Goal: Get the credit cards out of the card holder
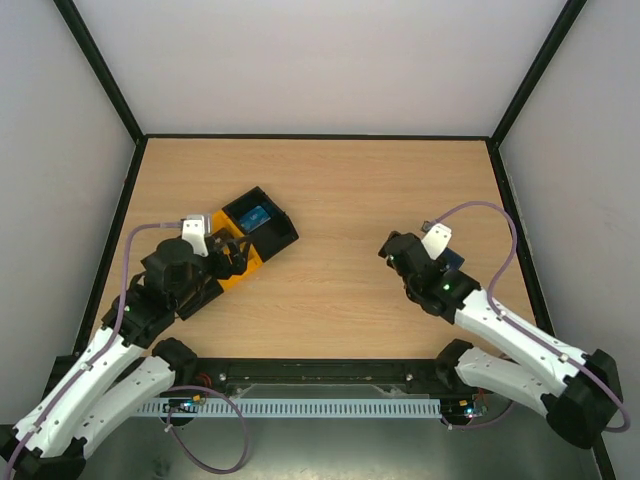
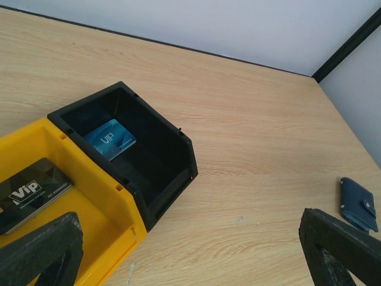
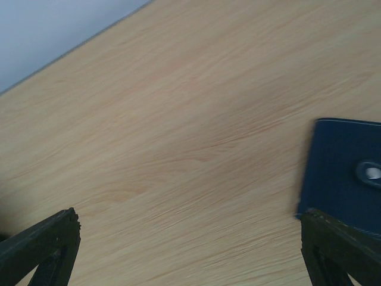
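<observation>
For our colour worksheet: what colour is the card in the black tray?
The card is blue; the left wrist view shows it best.

Left arm (image 1: 100, 370): elbow bent, reaching forward. Left tool (image 2: 189, 247): jaws spread wide, empty. Right arm (image 1: 510, 330): bent, angled inward. Right tool (image 3: 189, 247): jaws spread wide, empty.

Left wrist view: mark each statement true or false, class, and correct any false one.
1. A blue card lies in the black tray. True.
2. The dark card lies on the bare table. False: it lies in the yellow tray.
3. The card holder lies folded shut on the table. True.
4. The left gripper clamps the card holder. False: its jaws stand open, with the holder lying apart from them.
</observation>
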Robot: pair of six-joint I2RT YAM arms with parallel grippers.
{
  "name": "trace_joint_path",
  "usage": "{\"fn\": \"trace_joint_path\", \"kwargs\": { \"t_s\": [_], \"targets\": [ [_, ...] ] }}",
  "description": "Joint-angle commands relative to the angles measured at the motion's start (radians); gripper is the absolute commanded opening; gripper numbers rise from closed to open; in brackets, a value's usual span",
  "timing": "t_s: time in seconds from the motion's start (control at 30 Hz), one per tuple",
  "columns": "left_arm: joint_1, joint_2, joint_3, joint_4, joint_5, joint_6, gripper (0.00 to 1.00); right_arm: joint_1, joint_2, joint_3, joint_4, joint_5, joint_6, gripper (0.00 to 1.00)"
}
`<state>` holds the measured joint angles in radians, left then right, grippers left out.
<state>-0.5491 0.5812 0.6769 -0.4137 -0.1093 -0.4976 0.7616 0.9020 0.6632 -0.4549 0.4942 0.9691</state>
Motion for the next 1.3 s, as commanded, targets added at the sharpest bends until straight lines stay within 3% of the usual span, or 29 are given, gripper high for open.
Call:
{"fn": "trace_joint_path", "kwargs": {
  "t_s": [0.0, 0.4, 0.6, 0.8, 0.97, 1.27],
  "targets": [
    [0.005, 0.003, -0.005, 0.015, -0.021, 0.034, 1.0, -0.118, 0.061, -0.056, 0.029, 0.054, -0.009, 0.98],
    [0.006, -0.032, -0.014, 0.03, 0.011, 0.05, 1.0, -0.502, 0.245, -0.169, 0.197, -0.089, -0.088, 0.98],
    [0.005, -0.032, -0.011, 0.026, 0.016, 0.051, 1.0, -0.622, 0.348, -0.179, 0.3, -0.181, -0.155, 0.97],
    [0.006, -0.042, -0.012, 0.029, 0.014, 0.051, 1.0, -0.66, 0.471, -0.14, 0.351, -0.208, -0.201, 0.73],
    [0.005, -0.04, -0.013, 0.029, 0.016, 0.055, 1.0, -0.66, 0.556, -0.102, 0.353, -0.254, -0.22, 0.68],
    [0.005, -0.052, -0.016, 0.031, 0.01, 0.055, 1.0, -0.658, 0.582, -0.102, 0.38, -0.47, -0.312, 0.63]
  ]
}}
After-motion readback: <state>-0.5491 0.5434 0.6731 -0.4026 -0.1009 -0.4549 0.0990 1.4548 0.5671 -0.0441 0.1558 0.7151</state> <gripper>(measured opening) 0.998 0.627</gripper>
